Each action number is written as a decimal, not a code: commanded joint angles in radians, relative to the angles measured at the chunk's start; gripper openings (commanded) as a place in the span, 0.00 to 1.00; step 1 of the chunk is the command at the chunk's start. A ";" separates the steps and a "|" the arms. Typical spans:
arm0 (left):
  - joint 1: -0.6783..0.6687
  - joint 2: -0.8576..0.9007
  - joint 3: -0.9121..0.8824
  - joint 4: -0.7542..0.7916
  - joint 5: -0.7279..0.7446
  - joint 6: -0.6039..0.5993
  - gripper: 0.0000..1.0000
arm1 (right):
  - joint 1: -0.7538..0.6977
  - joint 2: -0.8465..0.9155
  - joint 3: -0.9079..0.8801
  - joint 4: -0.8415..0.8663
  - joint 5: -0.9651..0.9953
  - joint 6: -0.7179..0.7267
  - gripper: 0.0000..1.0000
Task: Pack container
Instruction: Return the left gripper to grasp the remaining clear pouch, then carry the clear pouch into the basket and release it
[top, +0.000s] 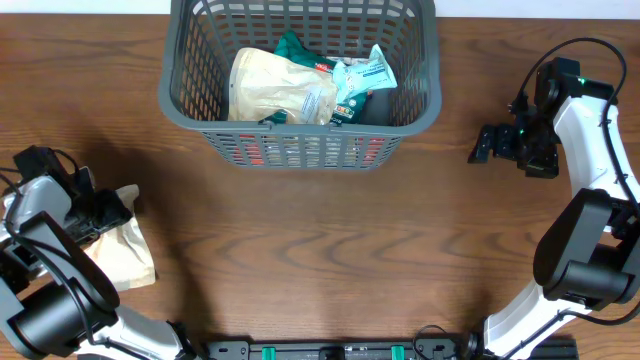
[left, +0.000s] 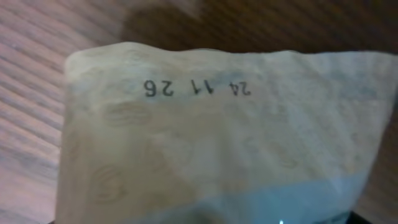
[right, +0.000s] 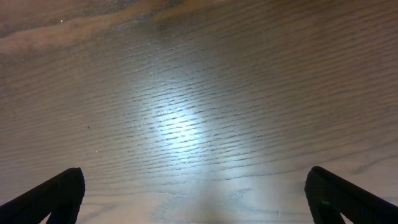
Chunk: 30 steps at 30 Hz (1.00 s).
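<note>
The robot's left hand (top: 112, 212) is sitting at the top edge of a flat tan paper packet (top: 120, 255) in the lower left of the overhead frame. The left wrist camera is showing only that packet (left: 217, 143), stamped "24 11 26", so whether the hand is gripping it cannot be told. At the right edge of the frame the right hand (top: 482, 145) is facing the brown wooden tabletop (top: 320, 240), its black fingers (right: 59, 196) spread wide with nothing between them. The large dark grey lattice-sided plastic basket (top: 300, 125) is standing at top centre, well apart from both hands, holding a cream pouch (top: 275, 90), a white-and-teal packet (top: 365, 78) and something green (top: 293, 45).
</note>
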 joint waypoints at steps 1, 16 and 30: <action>0.002 0.016 -0.034 0.005 0.004 0.009 0.45 | 0.000 -0.004 -0.001 -0.004 -0.004 -0.019 0.99; -0.156 -0.192 0.055 -0.072 0.011 0.000 0.06 | 0.000 -0.004 -0.001 -0.003 -0.004 -0.019 0.99; -0.372 -0.370 0.798 -0.392 0.053 -0.035 0.05 | 0.000 -0.004 -0.001 0.002 -0.004 -0.019 0.99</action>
